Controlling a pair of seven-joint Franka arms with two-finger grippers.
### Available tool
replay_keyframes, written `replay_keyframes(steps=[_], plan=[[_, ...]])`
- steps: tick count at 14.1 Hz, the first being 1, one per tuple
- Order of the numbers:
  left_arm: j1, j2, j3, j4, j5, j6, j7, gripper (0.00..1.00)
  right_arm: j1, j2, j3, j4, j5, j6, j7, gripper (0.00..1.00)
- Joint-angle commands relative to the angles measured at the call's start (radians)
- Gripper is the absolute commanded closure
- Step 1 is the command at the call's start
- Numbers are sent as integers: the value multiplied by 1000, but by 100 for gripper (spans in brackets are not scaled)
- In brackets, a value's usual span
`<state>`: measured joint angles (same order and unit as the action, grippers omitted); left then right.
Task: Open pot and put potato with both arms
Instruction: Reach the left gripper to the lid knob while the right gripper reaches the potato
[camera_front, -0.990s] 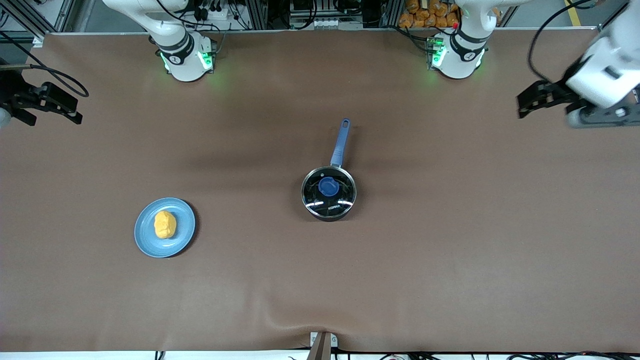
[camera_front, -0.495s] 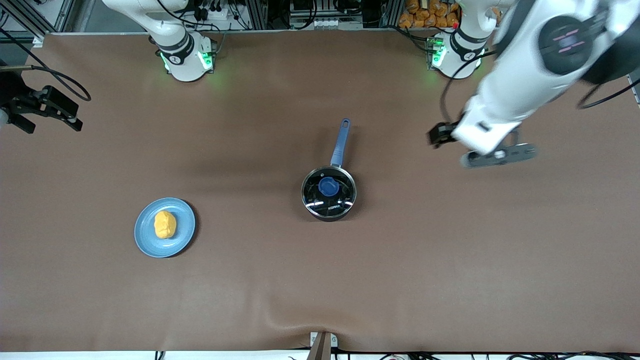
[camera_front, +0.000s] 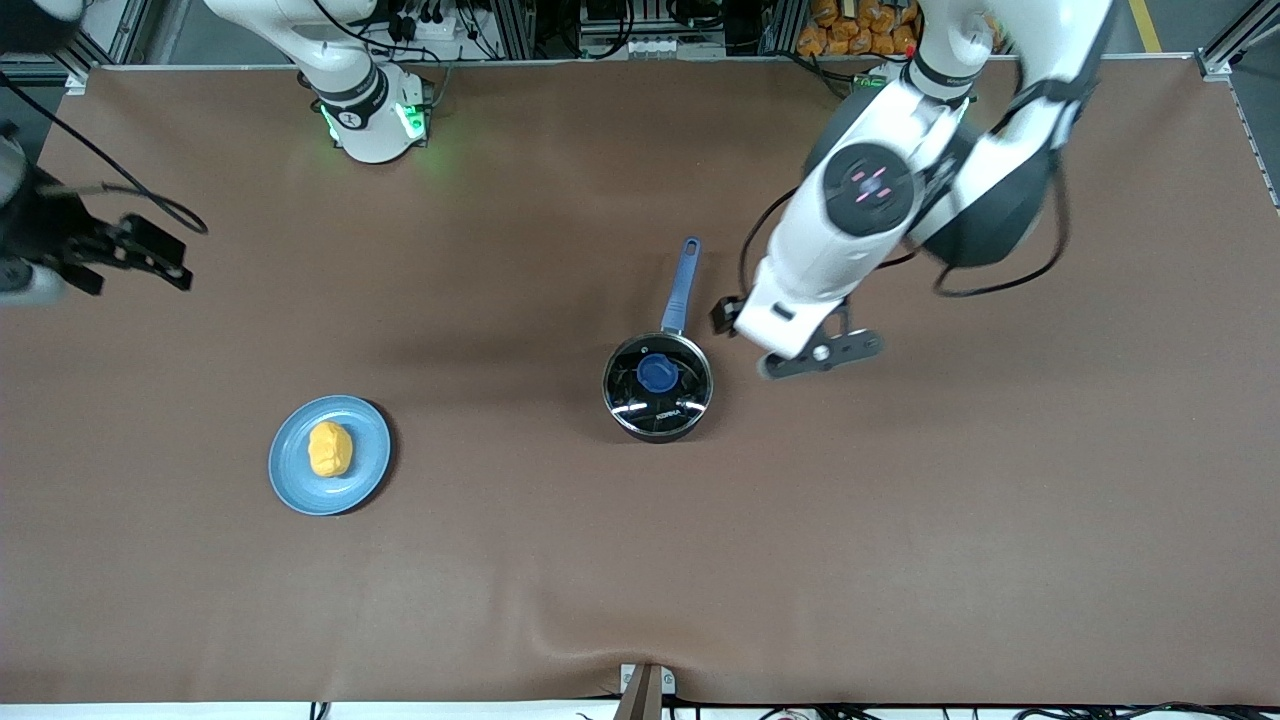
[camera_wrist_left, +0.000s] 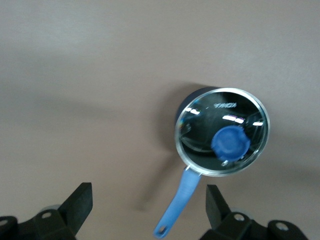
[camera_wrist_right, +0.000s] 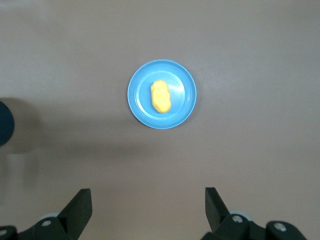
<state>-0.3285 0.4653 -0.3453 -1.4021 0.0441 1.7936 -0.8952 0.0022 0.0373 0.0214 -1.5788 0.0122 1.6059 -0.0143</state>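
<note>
Brown matte sheeting covers the bench (camera_front: 900, 520), smooth apart from a slight ripple at the edge nearest the front camera.

Near the middle of the bench stands the small round black saucepan (camera_front: 657, 385) with a steel rim and a long straight blue handle (camera_front: 680, 285) that points toward the robot bases. A round clear glass lid (camera_wrist_left: 197, 135) with a blue knob (camera_front: 656, 373) sits on the saucepan and reflects the overhead lights; the pot is closed.

Toward the right arm's end of the bench, and slightly nearer to the front camera than the saucepan, lies a flat round light-blue plate (camera_front: 365, 470) with a glossy surface. The small lumpy oval yellow-orange potato (camera_front: 329, 449) rests on the middle of the plate. Saucepan and plate are well apart.

The left arm reaches from its base down over the bench, its white link angled toward the saucepan. The left gripper (camera_wrist_left: 148, 207) hangs in the air over the bench just beside the saucepan, by the root of the handle. Its black fingers (camera_wrist_left: 80, 202) stand wide apart and hold nothing.

The right gripper (camera_wrist_right: 148, 207) hangs high over the right arm's end of the bench, with the plate in its wrist view. Its black fingers (camera_wrist_right: 80, 202) stand wide apart and are empty.
</note>
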Motion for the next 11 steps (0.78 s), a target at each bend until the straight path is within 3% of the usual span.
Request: replay_keyframes(steps=[1, 4, 7, 11], plan=[[-96, 90, 43, 57, 74, 67, -112, 0, 7, 91, -1, 20, -8, 54, -13, 0], [-242, 183, 150, 113, 85, 109, -237, 0, 35, 182, -1, 13, -9, 153, -18, 0], [-403, 236, 314, 134, 82, 148, -390, 0, 36, 281, -1, 6, -9, 227, -18, 0], [-429, 262, 345, 135, 73, 216, -521, 0, 21, 380, -1, -56, 0, 383, -27, 0]])
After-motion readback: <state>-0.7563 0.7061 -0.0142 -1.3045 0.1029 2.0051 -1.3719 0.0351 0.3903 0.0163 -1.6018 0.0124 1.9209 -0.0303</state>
